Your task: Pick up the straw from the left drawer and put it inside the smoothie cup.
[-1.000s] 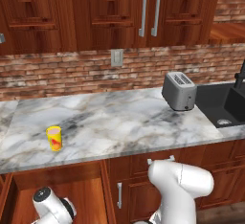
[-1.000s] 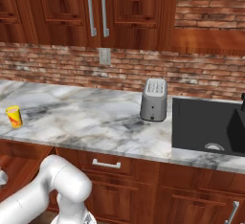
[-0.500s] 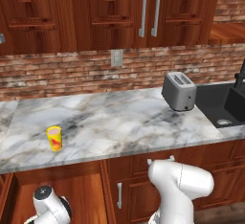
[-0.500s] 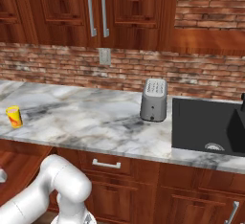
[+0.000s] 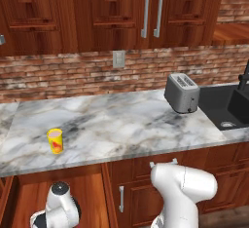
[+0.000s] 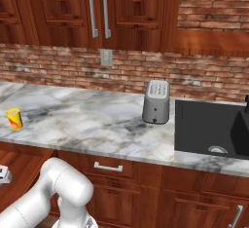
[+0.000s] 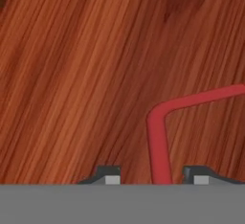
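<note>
In the hand view the thin red straw [image 7: 158, 141] lies on the plain wood floor of the left drawer [image 7: 72, 74], its bent end running off to the right. My gripper [image 7: 152, 176] is open and low over it, and the straw's shaft passes between the two fingertips [image 7: 109, 175], nearer the right one. In the left base view my wrist [image 5: 61, 205] reaches down into the pulled-out left drawer [image 5: 92, 198] below the counter. The small yellow smoothie cup [image 5: 55, 141] stands upright on the marble counter above the drawer, also visible at the far left of the right base view [image 6: 14, 119].
A silver toaster [image 5: 182, 93] stands on the counter's right part, beside a black sink [image 5: 228, 110]. The narrower drawer with a silver bar handle [image 6: 108, 166] sits shut to the right of the open drawer. Wall cabinets hang above the brick backsplash.
My wrist has shifted a little to the right inside the drawer. The cup, the toaster and the cameras have not moved.
</note>
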Tool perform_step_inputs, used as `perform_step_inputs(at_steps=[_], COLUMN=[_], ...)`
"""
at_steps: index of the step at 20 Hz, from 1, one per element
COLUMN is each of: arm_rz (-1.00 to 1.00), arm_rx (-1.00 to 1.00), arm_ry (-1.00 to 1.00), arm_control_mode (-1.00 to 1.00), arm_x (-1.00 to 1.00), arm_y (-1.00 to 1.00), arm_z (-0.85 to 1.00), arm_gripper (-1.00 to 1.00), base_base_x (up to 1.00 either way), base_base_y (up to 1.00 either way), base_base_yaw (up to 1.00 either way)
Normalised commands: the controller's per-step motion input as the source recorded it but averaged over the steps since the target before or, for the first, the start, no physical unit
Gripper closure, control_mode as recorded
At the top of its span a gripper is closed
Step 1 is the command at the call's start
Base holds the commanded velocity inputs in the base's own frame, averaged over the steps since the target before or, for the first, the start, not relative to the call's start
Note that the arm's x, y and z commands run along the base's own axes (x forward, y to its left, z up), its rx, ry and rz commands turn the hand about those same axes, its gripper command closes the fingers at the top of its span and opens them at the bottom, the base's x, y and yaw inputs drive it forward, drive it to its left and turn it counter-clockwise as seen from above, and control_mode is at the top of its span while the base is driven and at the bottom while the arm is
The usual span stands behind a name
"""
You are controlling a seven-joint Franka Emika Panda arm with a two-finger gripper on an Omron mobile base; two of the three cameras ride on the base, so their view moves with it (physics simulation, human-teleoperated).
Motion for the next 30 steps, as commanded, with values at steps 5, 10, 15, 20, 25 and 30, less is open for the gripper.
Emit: perform_step_inputs(at_steps=[5,10,15,20,25,30], arm_rz=[0.00,0.00,0.00,0.03,0.04,0.00], arm_rx=[0.08,-0.06,-0.09,-0.06,-0.04,-0.03], arm_ry=[-0.03,0.02,0.02,-0.11,-0.20,-0.24], arm_control_mode=[-1.00,-1.00,-1.00,-1.00,-1.00,-1.00], arm_x=[-0.39,-0.21,-0.12,-0.02,0.00,0.00], arm_y=[0.16,0.52,0.36,0.14,0.00,-0.21], arm_z=[-0.05,0.00,0.18,0.87,1.00,0.98], arm_gripper=[1.00,1.00,1.00,1.00,1.00,1.00], base_base_x=[0.00,0.00,0.00,0.00,0.00,0.00], base_base_y=[0.00,0.00,0.00,0.00,0.00,0.00], base_base_yaw=[0.00,0.00,0.00,0.00,0.00,0.00])
